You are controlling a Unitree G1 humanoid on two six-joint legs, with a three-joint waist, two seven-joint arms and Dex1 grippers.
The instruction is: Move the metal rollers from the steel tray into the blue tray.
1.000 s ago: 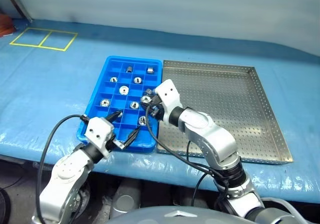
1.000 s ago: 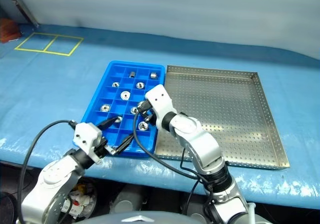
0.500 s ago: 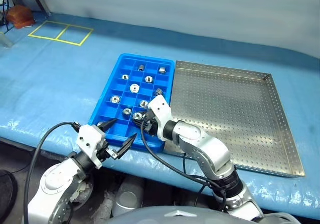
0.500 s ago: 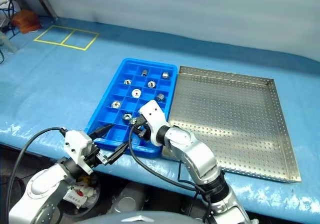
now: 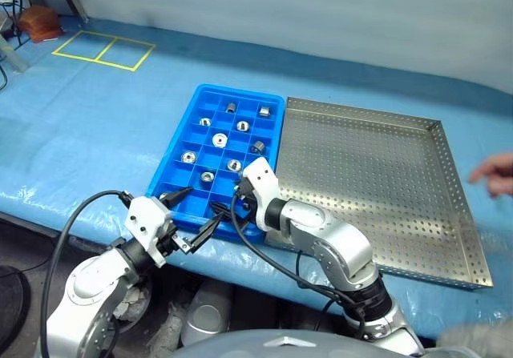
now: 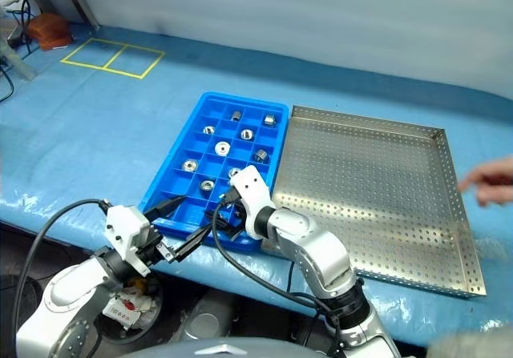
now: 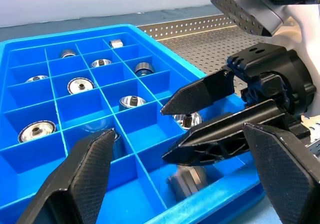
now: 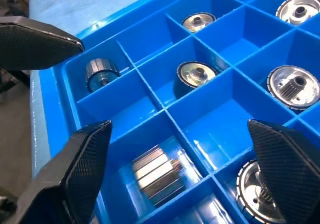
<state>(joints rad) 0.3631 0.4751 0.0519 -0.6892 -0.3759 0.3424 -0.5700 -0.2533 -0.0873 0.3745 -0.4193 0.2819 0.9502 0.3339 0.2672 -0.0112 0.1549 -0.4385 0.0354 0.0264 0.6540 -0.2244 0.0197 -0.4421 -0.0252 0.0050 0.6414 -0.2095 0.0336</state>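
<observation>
The left gripper (image 5: 191, 212) hangs spread and empty at the blue tray's (image 5: 183, 133) near rim. Beside it the right gripper (image 8: 175, 169) stands released over a near compartment, one of the metal rollers (image 8: 154, 175) lying on its side between its fingers. The steel tray (image 5: 377, 174) sits rightward.

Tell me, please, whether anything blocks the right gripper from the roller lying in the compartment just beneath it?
Nothing visible does. The right gripper hangs open over the blue tray, and the metal roller lies on its side between the spread fingers, with only open space above it.
</observation>
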